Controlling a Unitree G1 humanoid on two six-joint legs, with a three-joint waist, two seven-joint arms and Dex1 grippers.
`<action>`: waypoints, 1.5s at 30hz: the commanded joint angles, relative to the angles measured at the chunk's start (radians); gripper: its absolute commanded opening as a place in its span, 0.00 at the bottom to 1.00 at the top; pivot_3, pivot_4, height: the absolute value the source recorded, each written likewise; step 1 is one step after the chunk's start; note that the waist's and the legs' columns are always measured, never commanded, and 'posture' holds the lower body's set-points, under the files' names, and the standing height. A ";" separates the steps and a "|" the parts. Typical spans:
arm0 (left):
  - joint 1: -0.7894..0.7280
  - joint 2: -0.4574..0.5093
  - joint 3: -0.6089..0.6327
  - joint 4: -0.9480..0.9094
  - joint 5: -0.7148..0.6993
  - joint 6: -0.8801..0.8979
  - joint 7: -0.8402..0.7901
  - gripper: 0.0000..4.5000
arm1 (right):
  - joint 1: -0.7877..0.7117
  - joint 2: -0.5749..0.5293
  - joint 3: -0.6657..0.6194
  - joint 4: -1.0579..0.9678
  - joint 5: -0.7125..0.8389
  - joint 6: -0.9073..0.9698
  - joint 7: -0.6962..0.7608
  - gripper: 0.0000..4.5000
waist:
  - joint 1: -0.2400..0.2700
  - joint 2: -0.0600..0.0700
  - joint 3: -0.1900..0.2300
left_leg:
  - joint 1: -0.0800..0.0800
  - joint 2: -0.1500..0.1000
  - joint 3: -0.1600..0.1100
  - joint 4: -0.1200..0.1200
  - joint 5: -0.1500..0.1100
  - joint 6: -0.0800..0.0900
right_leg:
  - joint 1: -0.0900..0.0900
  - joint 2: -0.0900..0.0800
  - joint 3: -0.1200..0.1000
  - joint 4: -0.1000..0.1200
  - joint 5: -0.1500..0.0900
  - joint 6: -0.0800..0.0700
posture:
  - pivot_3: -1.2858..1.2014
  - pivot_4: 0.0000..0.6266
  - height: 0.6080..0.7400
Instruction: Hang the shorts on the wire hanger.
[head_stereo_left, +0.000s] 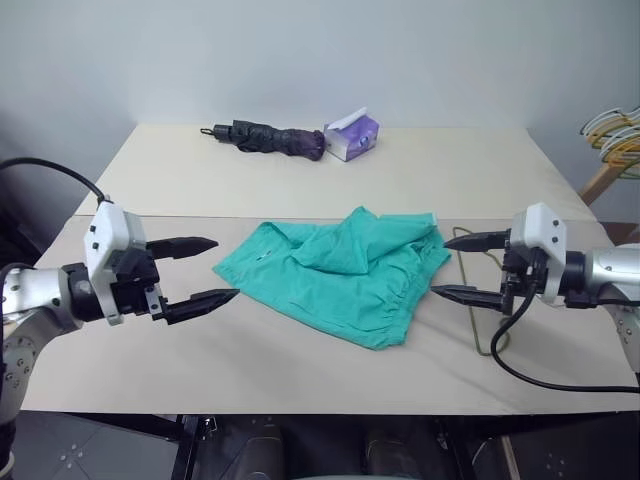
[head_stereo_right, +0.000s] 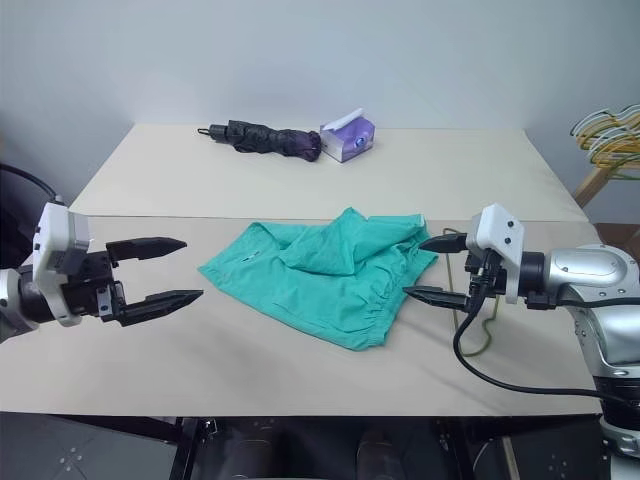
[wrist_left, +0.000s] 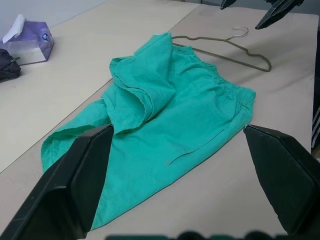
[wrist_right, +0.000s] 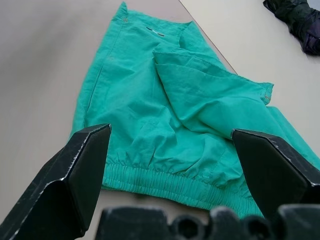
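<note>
The teal-green shorts (head_stereo_left: 340, 275) lie crumpled flat in the middle of the table, one part folded over, with the gathered waistband toward the right side. The thin olive wire hanger (wrist_left: 269, 64) lies flat on the table just past the waistband, beside the shorts' edge. My left gripper (head_stereo_left: 225, 268) hovers open at the shorts' left end, fingers pointing at the cloth with nothing between them. At the waistband side my right gripper (head_stereo_left: 440, 266) is open too, above the hanger, and holds nothing.
A folded dark umbrella (head_stereo_left: 270, 138) and a purple tissue box (head_stereo_left: 352, 138) sit at the table's far edge. A bunch of yellow, green and white hangers (head_stereo_left: 615, 135) hangs off the table at the far right. A black cable (head_stereo_left: 520, 370) loops below my right wrist.
</note>
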 joint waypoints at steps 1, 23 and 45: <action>-0.016 0.000 0.022 -0.004 -0.019 -0.012 -0.004 1.00 | 0.000 -0.018 -0.042 -0.036 0.021 -0.004 0.005 1.00 | 0.000 0.000 0.000 | 0.000 0.000 0.000 0.000 0.000 0.000 | 0.000 0.000 0.000 0.000 0.000 0.000 | 0.57 0.17 1.00; -0.043 -0.011 -0.027 -0.010 -0.016 -0.024 -0.014 1.00 | 0.121 -0.047 0.038 -0.264 -0.099 -0.012 -0.094 1.00 | 0.000 0.000 0.000 | -0.001 0.000 0.000 0.000 0.000 0.000 | 0.000 0.000 0.000 -0.001 -0.001 0.001 | 0.56 0.15 1.00; -0.116 -0.013 -0.132 0.047 0.035 -0.061 -0.076 1.00 | 0.004 0.080 0.684 -0.381 -0.805 0.221 -0.346 0.87 | -0.009 -0.001 0.000 | -0.001 0.000 0.000 -0.001 0.000 -0.001 | -0.002 0.000 -0.001 0.000 -0.001 -0.001 | 0.53 0.17 1.00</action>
